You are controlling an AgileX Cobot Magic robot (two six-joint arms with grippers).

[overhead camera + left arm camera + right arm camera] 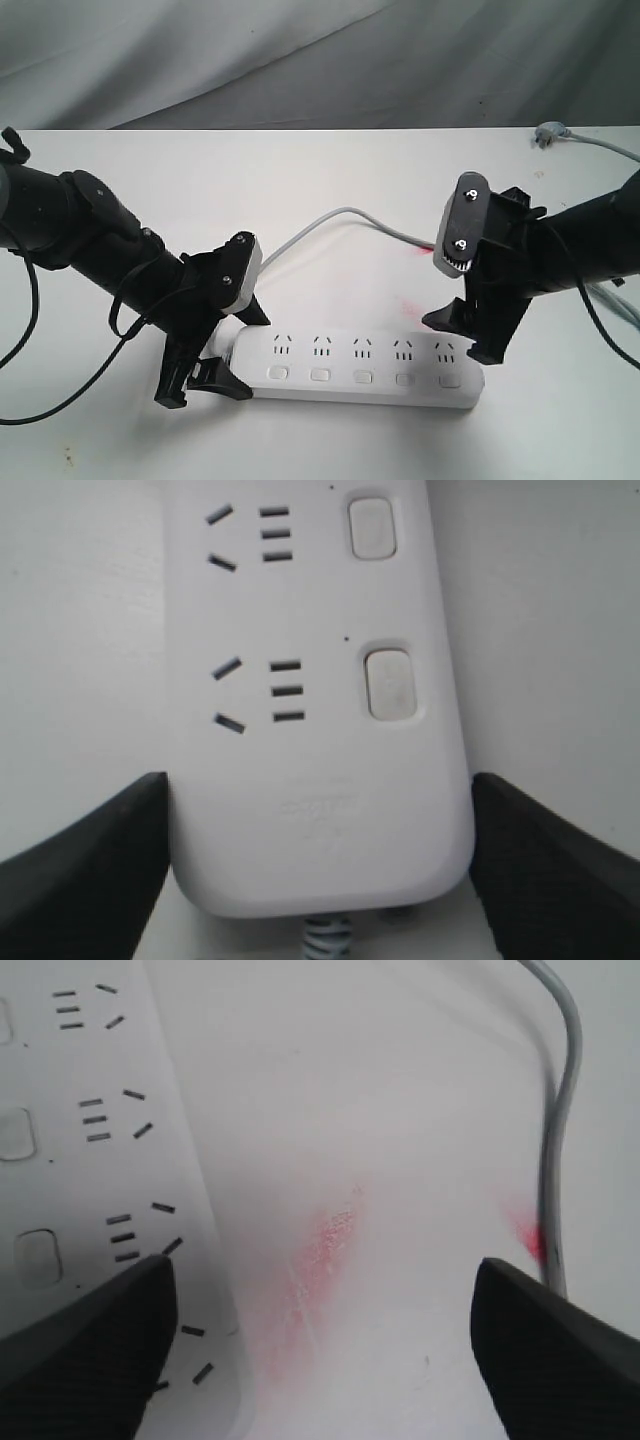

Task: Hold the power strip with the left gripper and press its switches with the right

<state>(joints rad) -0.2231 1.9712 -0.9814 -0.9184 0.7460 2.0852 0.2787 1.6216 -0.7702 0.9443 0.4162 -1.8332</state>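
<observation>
Exterior view: the power strip (365, 370) lies flat on the white table (330, 170), switches (362, 377) along its near edge. The left gripper (215, 350) straddles its left end; the right gripper (465, 338) hangs over its right end, jaws spread wide.

Left wrist view: the strip's cord end sits between the fingers (90, 870), which lie against both long sides, clamping it.

Right wrist view: one finger (90, 1350) overlaps the strip's sockets; the other is over bare table near the cord (560, 1160).
</observation>
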